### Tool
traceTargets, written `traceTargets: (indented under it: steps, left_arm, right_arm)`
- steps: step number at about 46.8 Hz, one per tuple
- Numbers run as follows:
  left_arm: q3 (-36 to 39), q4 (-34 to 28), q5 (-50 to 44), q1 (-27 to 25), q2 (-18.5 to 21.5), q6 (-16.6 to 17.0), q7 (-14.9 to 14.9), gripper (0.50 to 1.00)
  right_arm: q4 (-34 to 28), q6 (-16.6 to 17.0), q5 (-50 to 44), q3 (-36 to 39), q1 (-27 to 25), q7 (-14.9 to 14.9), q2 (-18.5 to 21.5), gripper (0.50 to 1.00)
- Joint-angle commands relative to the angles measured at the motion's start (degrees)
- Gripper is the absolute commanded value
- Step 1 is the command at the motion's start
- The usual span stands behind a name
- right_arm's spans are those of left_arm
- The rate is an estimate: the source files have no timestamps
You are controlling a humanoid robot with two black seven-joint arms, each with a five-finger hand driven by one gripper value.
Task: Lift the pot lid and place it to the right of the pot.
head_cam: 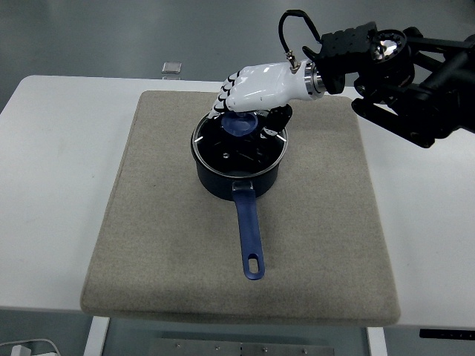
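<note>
A dark blue pot (239, 174) stands on the grey mat (163, 245), its long blue handle (251, 237) pointing toward the near edge. A glass lid (239, 143) with a blue knob (240, 124) covers it, lying about flat. My right hand (249, 111), white with black joints, comes in from the upper right and hovers right over the knob. Its fingers (223, 100) curl down around the knob and the thumb sits to the right of it. The left arm does not show.
The mat covers most of the white table (52, 170). A small grey square object (171, 68) lies at the table's far edge. Bare mat lies to the right of the pot (326, 185). My black right arm (415, 74) spans the upper right.
</note>
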Motion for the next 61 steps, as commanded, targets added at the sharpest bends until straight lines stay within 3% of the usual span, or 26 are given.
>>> traceTargets:
  steps: [1,7,13,17,21,61]
  left_arm:
    - [0.0,0.0,0.0,0.0,0.0,0.0,0.0,1.0]
    - [0.0,0.0,0.0,0.0,0.0,0.0,0.0,1.0]
    - [0.0,0.0,0.0,0.0,0.0,0.0,0.0,1.0]
    - [0.0,-0.1,0.0,0.0,0.0,0.0,0.0,1.0]
    - [0.0,-0.1,0.0,0.0,0.0,0.0,0.0,1.0]
    - [0.0,-0.1,0.0,0.0,0.0,0.0,0.0,1.0]
  right_arm:
    - [0.0,-0.1,0.0,-0.6,-0.1,0.0,0.0,0.889]
    - [0.0,-0.4,0.0,-0.7,-0.1,0.0,0.1,0.825]
    - [0.0,-0.4,0.0,-0.7,-0.3,0.0,0.3,0.721]
    - [0.0,-0.5,0.0,-0.7,-0.2,0.0,0.3,0.578]
    - [0.0,-0.8,0.0,-0.6,-0.1,0.0,0.4,0.5]
    - [-0.8,-0.2,0.2,-0.5,2.6,0.0,0.6,0.5]
